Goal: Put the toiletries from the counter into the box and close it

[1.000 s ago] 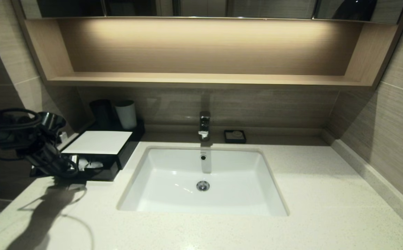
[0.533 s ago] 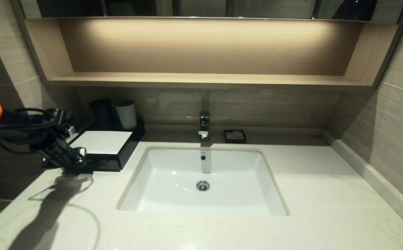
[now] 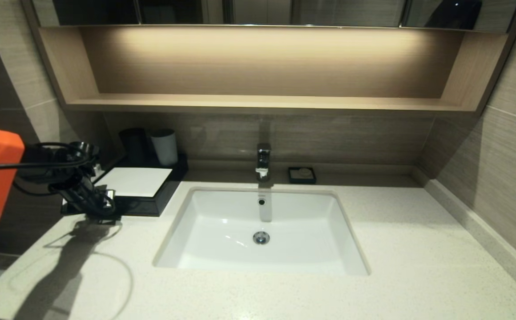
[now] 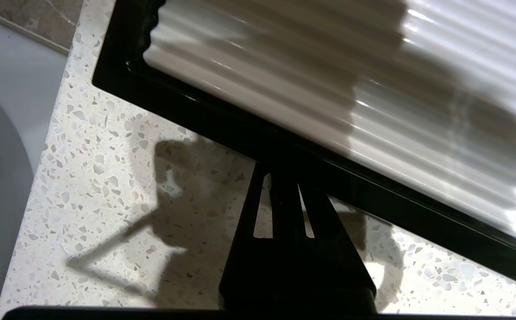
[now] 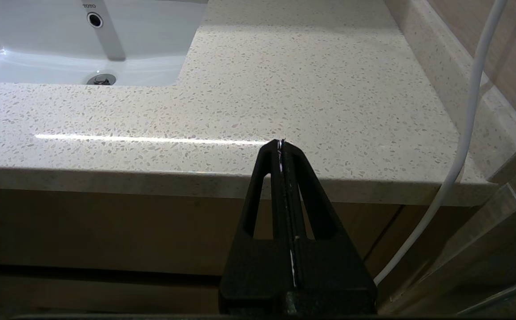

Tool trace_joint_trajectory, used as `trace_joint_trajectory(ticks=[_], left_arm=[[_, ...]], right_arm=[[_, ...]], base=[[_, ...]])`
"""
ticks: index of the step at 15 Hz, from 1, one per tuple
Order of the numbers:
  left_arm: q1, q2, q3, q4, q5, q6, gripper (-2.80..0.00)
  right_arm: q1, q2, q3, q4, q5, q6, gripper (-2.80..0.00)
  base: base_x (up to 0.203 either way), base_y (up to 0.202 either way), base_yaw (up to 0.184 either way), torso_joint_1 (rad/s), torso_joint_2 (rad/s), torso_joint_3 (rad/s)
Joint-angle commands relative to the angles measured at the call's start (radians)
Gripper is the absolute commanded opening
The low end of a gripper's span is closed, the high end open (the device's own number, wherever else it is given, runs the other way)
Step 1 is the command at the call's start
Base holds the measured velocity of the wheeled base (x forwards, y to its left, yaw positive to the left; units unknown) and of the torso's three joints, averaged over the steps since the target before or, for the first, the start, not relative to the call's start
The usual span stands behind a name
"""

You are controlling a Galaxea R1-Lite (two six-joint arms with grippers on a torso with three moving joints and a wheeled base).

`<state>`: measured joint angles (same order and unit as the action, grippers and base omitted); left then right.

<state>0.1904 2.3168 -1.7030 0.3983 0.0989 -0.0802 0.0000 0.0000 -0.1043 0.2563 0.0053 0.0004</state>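
The low black box [image 3: 151, 205] with its white top panel [image 3: 131, 181] stands at the back left of the speckled cream counter [image 3: 418, 249]. Its front drawer looks pushed in. No sachets or packet show anywhere; the toiletries are hidden. My left gripper [image 3: 106, 208] is shut and empty, its tips against the box's black front. In the left wrist view the shut gripper [image 4: 284, 171] meets the black front wall [image 4: 222, 124] below the ribbed white panel [image 4: 329, 75]. My right gripper [image 5: 281, 144] is shut and empty, held low in front of the counter's front edge [image 5: 284, 182], out of the head view.
A white sink [image 3: 262, 226] with a chrome tap [image 3: 263, 161] is set in the counter's middle. A black cup [image 3: 132, 141] and a white cup [image 3: 165, 146] stand behind the box. A small black soap dish [image 3: 302, 174] sits by the tap. A wooden shelf [image 3: 262, 102] runs overhead.
The drawer stood open with clear packets showing; my left gripper moved toward the wall and the drawer slid in with it. The packets are now out of sight.
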Motion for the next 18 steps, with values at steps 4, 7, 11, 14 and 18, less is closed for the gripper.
trace_joint_trajectory(ticks=[4, 7, 11, 14, 18], left_arm=[[-0.001, -0.315, 0.177, 0.18, -0.011, 0.005, -2.8], [-0.035, -0.54, 0.281, 0.318, -0.011, -0.011, -2.8], [-0.087, -0.812, 0.433, 0.508, -0.01, -0.051, -2.8], [-0.115, -0.988, 0.638, 0.482, -0.017, -0.057, -2.8], [-0.168, -1.176, 0.9, 0.185, -0.017, -0.063, -2.8]], right_arm=[[0.0, 0.0, 0.0, 0.001, -0.001, 0.0, -2.8], [0.0, 0.0, 0.0, 0.001, 0.001, 0.0, -2.8], [0.0, 0.0, 0.0, 0.001, 0.001, 0.0, -2.8], [0.0, 0.0, 0.0, 0.001, -0.001, 0.0, -2.8], [0.0, 0.0, 0.0, 0.001, 0.001, 0.0, -2.8]], base=[[0.0, 0.0, 0.0, 0.0, 0.0, 0.0], [0.0, 0.0, 0.0, 0.0, 0.0, 0.0], [0.0, 0.0, 0.0, 0.0, 0.0, 0.0], [0.0, 0.0, 0.0, 0.0, 0.0, 0.0], [0.0, 0.0, 0.0, 0.0, 0.0, 0.0]])
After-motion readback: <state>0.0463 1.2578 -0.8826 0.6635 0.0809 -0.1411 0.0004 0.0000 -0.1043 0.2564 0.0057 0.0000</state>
